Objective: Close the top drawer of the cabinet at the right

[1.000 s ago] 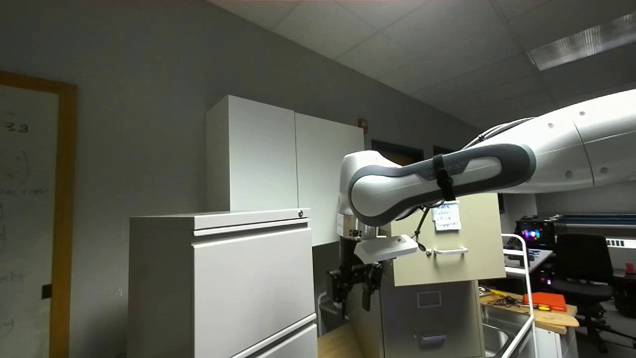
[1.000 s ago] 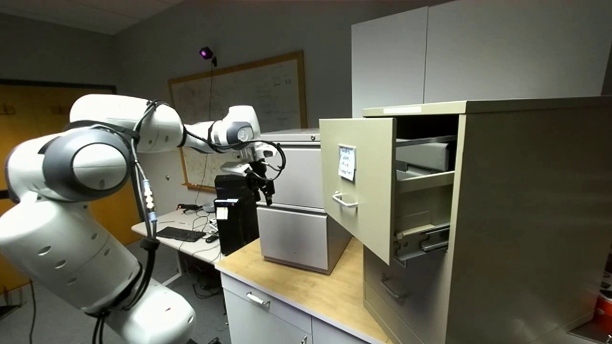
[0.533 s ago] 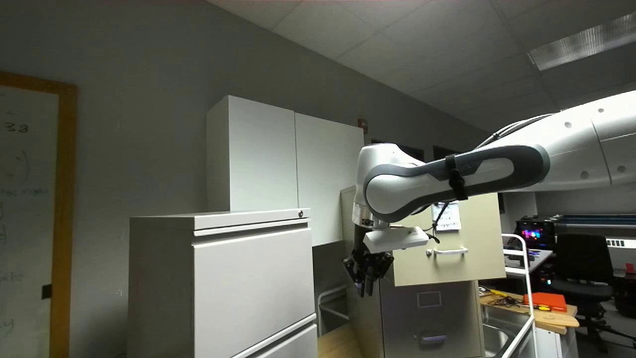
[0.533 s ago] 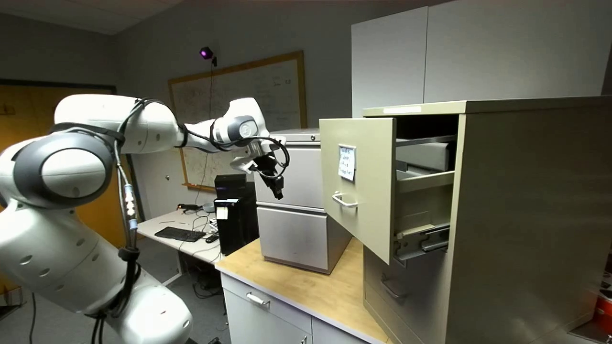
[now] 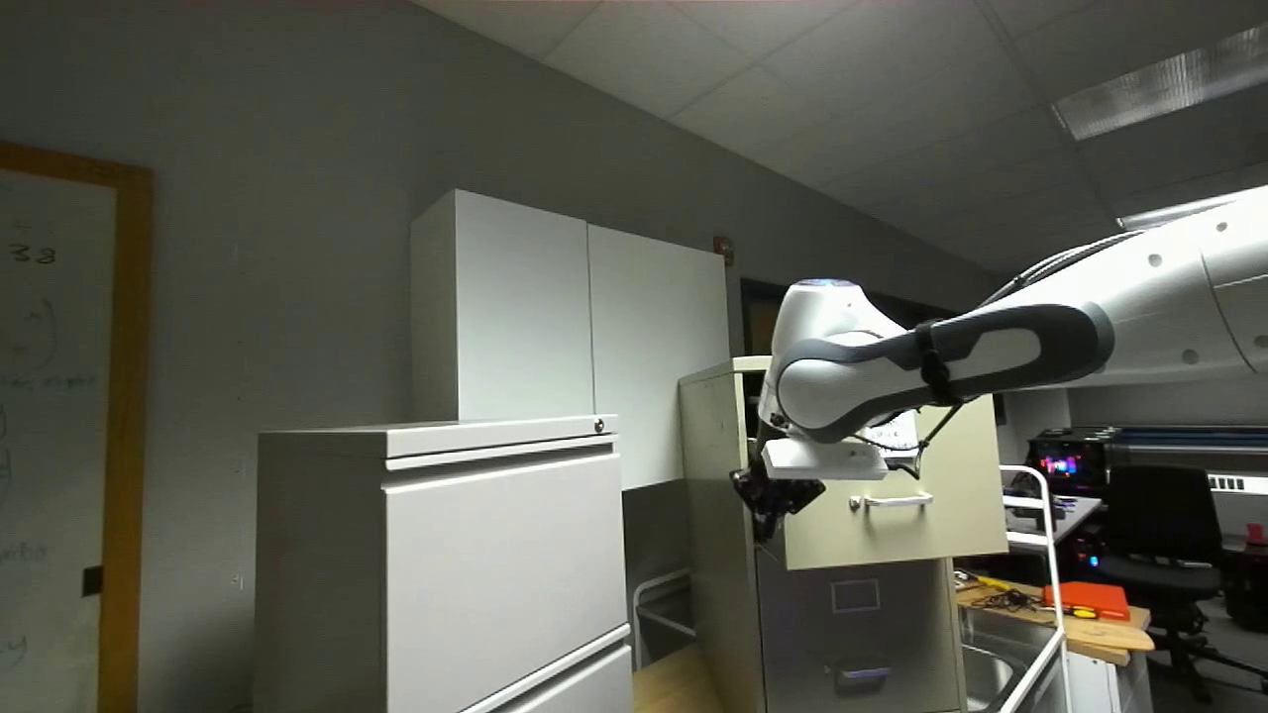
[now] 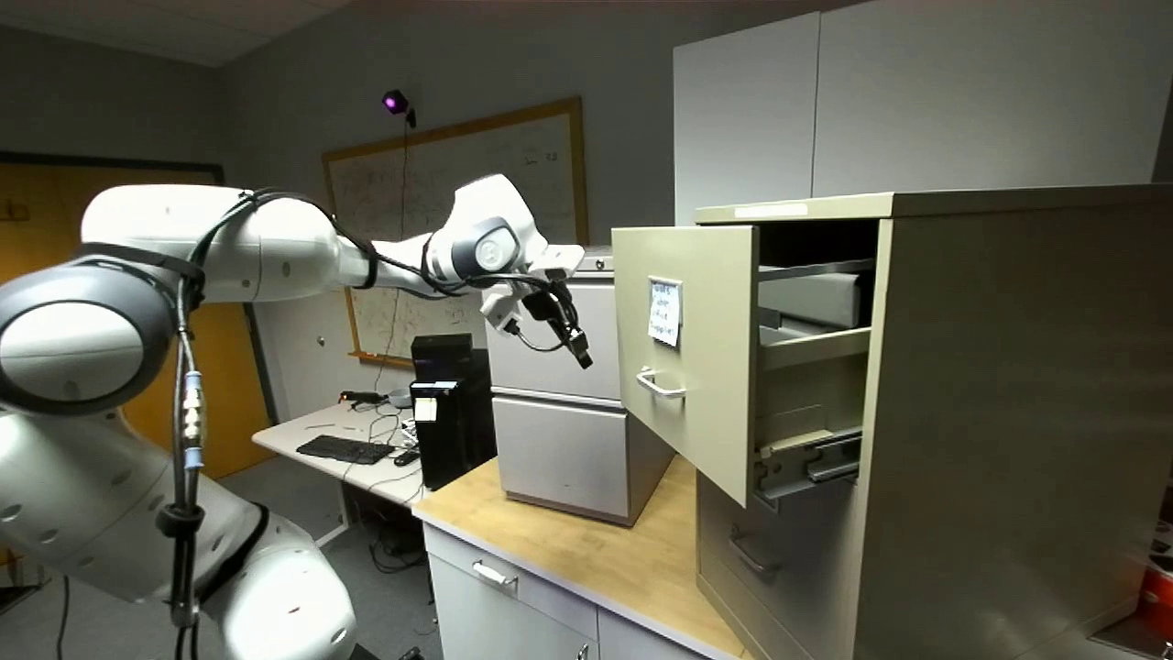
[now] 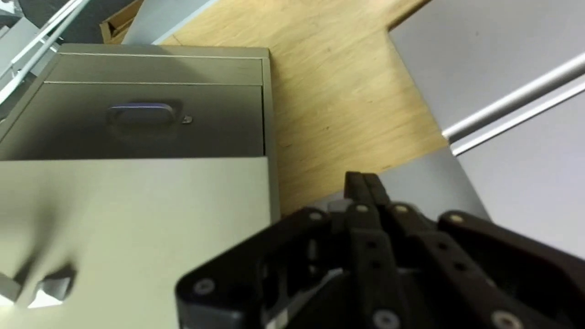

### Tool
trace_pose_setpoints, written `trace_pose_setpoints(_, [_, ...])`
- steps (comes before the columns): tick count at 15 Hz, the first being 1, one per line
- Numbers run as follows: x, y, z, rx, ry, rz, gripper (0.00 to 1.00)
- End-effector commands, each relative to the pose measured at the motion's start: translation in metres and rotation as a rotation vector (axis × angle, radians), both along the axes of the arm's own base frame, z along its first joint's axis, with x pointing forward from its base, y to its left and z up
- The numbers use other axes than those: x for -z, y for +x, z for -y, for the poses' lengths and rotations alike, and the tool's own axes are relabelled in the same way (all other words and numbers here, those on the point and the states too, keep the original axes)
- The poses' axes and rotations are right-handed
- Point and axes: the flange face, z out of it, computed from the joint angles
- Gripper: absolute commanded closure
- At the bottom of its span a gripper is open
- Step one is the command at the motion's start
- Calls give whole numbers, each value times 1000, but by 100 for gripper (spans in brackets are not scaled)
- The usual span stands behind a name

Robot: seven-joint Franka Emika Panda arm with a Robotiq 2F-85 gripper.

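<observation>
The top drawer stands pulled out of the beige cabinet, with its box and rails showing behind the flat front. Its label and silver handle face outward. In the wrist view the drawer front fills the lower left, above a lower drawer that is pushed in. My gripper has its fingertips together and nothing between them. It is beside the drawer front, to its left in an exterior view, where a gap separates the tilted gripper from the panel. The arm partly covers the drawer in an exterior view.
A pale grey lateral cabinet stands close to the gripper on the wooden counter. White wall cupboards hang behind. A white rail and a sink lie beyond the beige cabinet.
My gripper's jaws have come together. The gripper has risen, tilted and moved right in both exterior views, nearer the drawer front. The drawer has not moved.
</observation>
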Motion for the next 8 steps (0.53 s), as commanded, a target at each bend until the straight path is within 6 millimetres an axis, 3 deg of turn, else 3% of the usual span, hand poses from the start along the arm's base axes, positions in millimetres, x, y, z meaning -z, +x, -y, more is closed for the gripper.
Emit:
trace_pose_setpoints(1, [-8, -9, 25, 109, 12, 87, 100])
trace_pose_setpoints(8, [-24, -31, 60, 238, 40, 171, 100])
